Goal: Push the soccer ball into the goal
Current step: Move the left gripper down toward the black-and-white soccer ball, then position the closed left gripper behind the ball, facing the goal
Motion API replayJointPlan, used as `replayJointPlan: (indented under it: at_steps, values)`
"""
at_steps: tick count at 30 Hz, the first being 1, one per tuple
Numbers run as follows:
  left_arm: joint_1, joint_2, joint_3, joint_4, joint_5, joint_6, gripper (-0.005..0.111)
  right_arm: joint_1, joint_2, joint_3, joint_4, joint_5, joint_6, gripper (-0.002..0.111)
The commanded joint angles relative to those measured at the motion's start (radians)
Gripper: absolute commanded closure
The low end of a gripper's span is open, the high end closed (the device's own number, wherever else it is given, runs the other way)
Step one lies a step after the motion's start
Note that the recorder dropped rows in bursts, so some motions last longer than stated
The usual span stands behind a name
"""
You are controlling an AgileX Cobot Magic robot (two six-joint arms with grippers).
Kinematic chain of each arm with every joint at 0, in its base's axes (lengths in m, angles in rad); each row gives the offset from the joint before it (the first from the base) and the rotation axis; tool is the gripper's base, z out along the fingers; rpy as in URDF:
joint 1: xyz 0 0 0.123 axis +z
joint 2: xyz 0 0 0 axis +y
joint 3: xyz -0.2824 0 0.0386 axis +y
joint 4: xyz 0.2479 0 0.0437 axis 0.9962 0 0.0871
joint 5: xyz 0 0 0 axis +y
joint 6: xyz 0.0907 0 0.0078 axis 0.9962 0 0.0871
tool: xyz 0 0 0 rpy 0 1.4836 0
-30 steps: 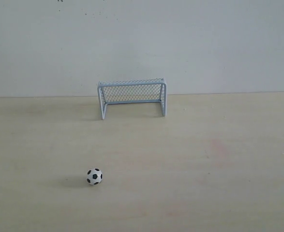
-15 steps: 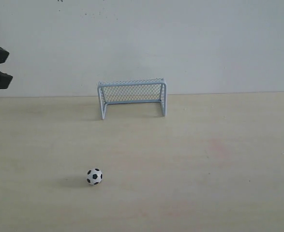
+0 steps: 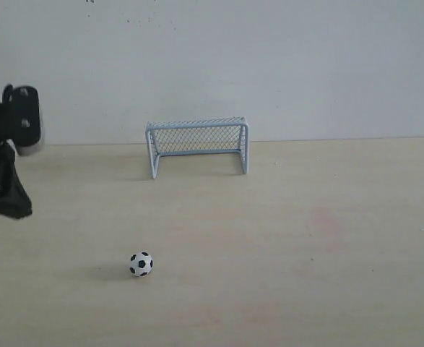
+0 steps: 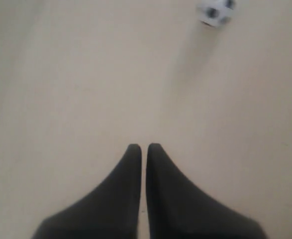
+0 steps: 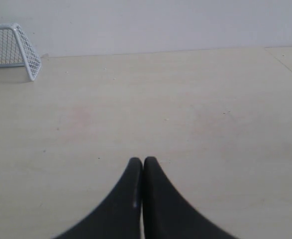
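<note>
While the soccer ball sits on the pale wooden table, it's out in the open with nothing touching it. In the exterior view it's down around 7 o'clock from the middle of the frame. White with black patches, with a soft shadow on its 9 o'clock side.

From the ball, the goal is up at roughly 1 o'clock, well apart from it. It stands upright at the back edge of the table, right by the plain wall, mouth facing the camera. Pale blue-white tube frame, mesh behind it, and way wider than the ball.

Out at the 9 o'clock edge of that same view there's the dark bulk of the left arm. It's a bit blurry and well clear of both ball and goal, roughly 10 o'clock from the ball.

The left wrist view shows the left hand over bare table, its two black fingers together with just a hairline slit between them, gripping nothing. The ball turns up in that view too, fuzzy and well apart from the tips.

The right hand is much the same: fingers pressed together, empty, bare table under it. One post and a bit of netting of the goal show in its view, far from the fingertips.
</note>
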Motion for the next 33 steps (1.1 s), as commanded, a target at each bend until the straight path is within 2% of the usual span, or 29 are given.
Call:
replayJointPlan:
  at_steps: [1,4,6,8,15,22,24,28,33]
  values:
    - [-0.002,0.033,-0.006,-0.173,0.2,0.221,0.102,0.002,-0.005,0.0,0.001,-0.011,0.0,0.108]
    - [-0.006,0.059,-0.004,-0.316,0.242,0.293,0.102,0.002,-0.005,0.0,0.001,-0.011,0.0,0.108]
    - [-0.024,0.071,-0.004,-0.349,0.249,0.328,0.102,0.002,-0.005,0.0,0.001,-0.011,0.0,0.108]
    - [-0.058,0.081,-0.004,-0.317,0.24,0.334,0.102,0.002,-0.005,0.0,0.001,-0.011,0.0,0.108]
    - [-0.208,0.135,-0.006,-0.042,0.192,0.32,0.102,0.002,-0.005,0.0,0.001,-0.011,0.0,0.108]
    - [-0.281,0.221,-0.006,0.226,0.165,0.228,0.102,0.002,-0.005,0.0,0.001,-0.011,0.0,0.108]
    - [-0.288,0.242,-0.007,0.249,0.119,0.226,0.102,0.002,-0.005,0.0,0.001,-0.011,0.0,0.108]
    - [-0.32,0.269,-0.007,0.186,0.014,0.226,0.102,0.002,-0.005,0.0,0.001,-0.011,0.0,0.108]
    - [-0.354,0.327,-0.007,0.18,-0.016,0.23,0.102,0.002,-0.005,0.0,0.001,-0.011,0.0,0.108]
